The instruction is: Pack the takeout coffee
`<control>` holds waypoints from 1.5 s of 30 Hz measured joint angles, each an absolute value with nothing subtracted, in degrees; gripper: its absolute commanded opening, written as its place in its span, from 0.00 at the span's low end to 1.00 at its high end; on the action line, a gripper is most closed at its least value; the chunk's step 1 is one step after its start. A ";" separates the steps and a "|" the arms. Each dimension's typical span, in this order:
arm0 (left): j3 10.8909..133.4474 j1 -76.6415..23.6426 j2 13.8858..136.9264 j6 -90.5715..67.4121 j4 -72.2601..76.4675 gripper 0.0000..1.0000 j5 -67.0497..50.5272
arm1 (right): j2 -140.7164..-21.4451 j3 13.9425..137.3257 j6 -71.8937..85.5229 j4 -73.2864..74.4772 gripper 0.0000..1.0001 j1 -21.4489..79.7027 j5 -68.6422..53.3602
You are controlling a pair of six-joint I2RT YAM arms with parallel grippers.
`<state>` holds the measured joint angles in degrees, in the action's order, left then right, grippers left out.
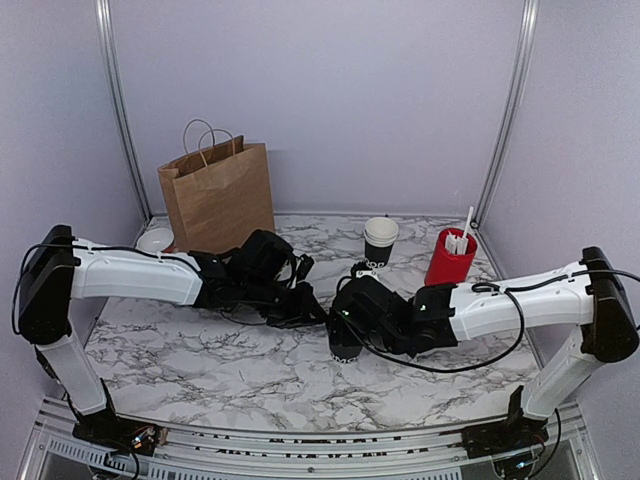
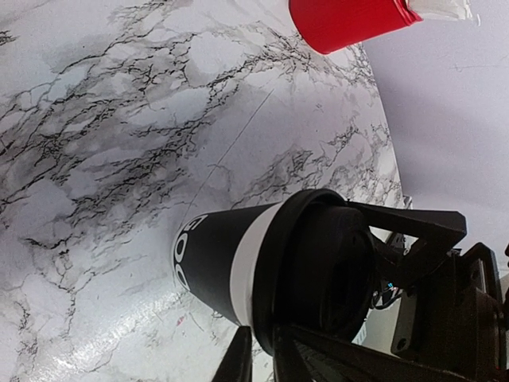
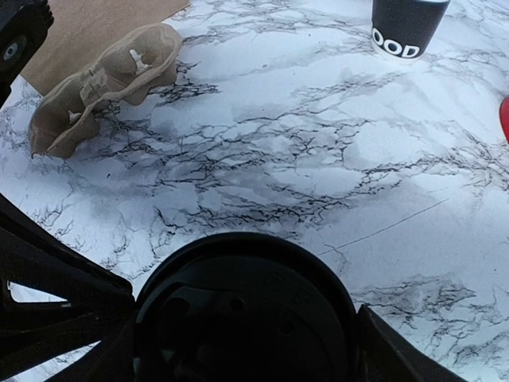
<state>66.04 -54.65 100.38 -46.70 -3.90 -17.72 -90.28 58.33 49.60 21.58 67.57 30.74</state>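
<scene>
The takeout coffee point(image 1: 346, 349), a black cup with white lettering and a white rim, stands upright at the middle of the marble table. It shows side-on in the left wrist view point(image 2: 208, 256) with its black lid point(image 2: 320, 270) on top. My right gripper point(image 1: 348, 330) is over it; in the right wrist view its fingers point(image 3: 380, 350) sit close on both sides of the lid point(image 3: 246, 306). My left gripper point(image 1: 312, 308) reaches in from the left. Its narrow fingertips point(image 2: 238, 360) straddle the lid's rim at the near edge.
A brown paper bag point(image 1: 218, 195) stands open at the back left. A brown pulp cup carrier point(image 3: 103, 79) lies in front of it. A nested stack of black cups point(image 1: 380, 240) and a red cup of white sticks point(image 1: 450, 257) stand at the back right.
</scene>
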 measured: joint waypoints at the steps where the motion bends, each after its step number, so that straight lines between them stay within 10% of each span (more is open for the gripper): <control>1: 66.04 -54.76 100.38 -46.57 -3.88 0.07 -17.41 | -90.39 58.37 49.69 21.63 0.82 67.68 31.07; 45: 71.09 -56.55 101.21 -40.86 -19.84 0.07 -9.93 | -88.40 62.46 43.88 29.80 0.89 66.08 23.14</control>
